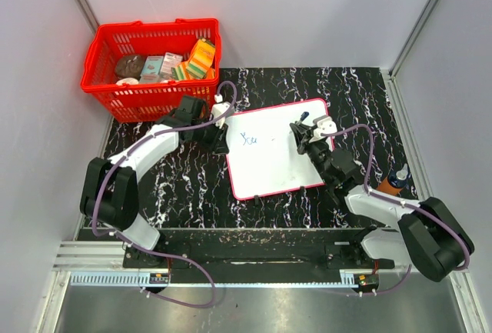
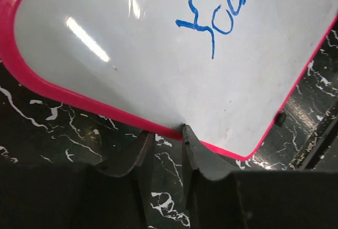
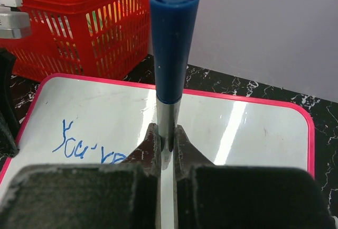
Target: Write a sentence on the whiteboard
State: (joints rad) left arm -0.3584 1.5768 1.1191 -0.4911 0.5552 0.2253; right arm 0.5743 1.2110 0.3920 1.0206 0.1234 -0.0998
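Noting your right gripper (image 3: 165, 134) clamped on the marker (image 3: 173, 38), just right of the unfinished sentence (image 1: 247, 139) on the mid-table whiteboard (image 1: 269, 171); continue rightward. Left gripper (image 2: 163, 136), slightly parted, grips its left edge.

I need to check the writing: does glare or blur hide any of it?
Left wrist: light streaks glare on the whiteboard, left of the blue writing, which stays sharp. Right wrist: a glare band lies right of the marker; the right gripper hides the writing's end. Top external: no glare, letters tiny.
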